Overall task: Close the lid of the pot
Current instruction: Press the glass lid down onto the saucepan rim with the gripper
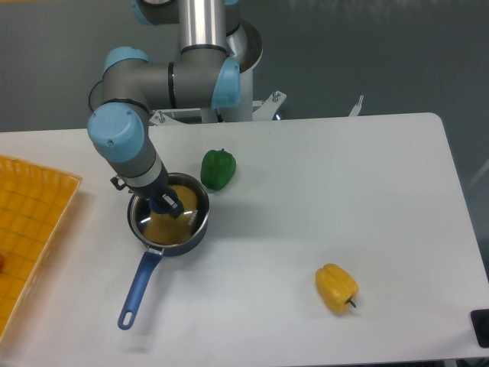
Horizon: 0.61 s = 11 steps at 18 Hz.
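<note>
The pot [195, 235] is a small round dark saucepan left of the table's middle. Its long blue handle [139, 287] points toward the front left and ends in a loop hole. The lid [187, 200] is a clear glass disc with a metal rim, and it lies over the pot's mouth. I cannot tell whether it rests fully on the rim. My gripper [168, 205] reaches down onto the lid's centre, and its fingers are closed around the blue knob, which shows only partly between them.
A green bell pepper [218, 169] sits just behind and to the right of the pot. A yellow bell pepper [336, 288] lies at the front right. A yellow tray [30, 222] stands at the left edge. The arm's base stands at the back.
</note>
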Each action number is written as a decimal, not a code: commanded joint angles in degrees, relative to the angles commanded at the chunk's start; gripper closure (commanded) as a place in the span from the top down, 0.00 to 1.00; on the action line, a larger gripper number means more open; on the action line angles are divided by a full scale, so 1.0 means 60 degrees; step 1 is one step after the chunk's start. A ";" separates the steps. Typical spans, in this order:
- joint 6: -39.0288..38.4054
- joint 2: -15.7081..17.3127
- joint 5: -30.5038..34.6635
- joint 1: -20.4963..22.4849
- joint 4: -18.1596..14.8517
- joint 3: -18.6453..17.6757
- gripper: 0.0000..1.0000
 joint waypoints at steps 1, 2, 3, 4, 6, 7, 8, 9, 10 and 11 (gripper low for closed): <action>0.0015 0.0000 0.0014 0.0000 0.0000 0.0044 1.00; 0.0000 -0.0029 0.0000 0.0000 0.0000 0.0058 1.00; 0.0000 -0.0029 0.0000 0.0000 -0.0014 0.0059 1.00; 0.0000 -0.0029 0.0014 0.0000 -0.0014 0.0073 1.00; 0.0000 -0.0029 0.0015 0.0015 -0.0029 0.0088 1.00; 0.0000 -0.0029 0.0015 0.0015 -0.0058 0.0102 1.00; 0.0000 -0.0029 0.0015 0.0015 -0.0058 0.0132 1.00; 0.0029 -0.0029 0.0029 0.0029 -0.0087 0.0190 1.00; 0.0044 0.0000 -0.0014 0.0073 -0.0146 0.0219 1.00; 0.0030 0.0029 -0.0058 0.0131 -0.0175 0.0278 1.00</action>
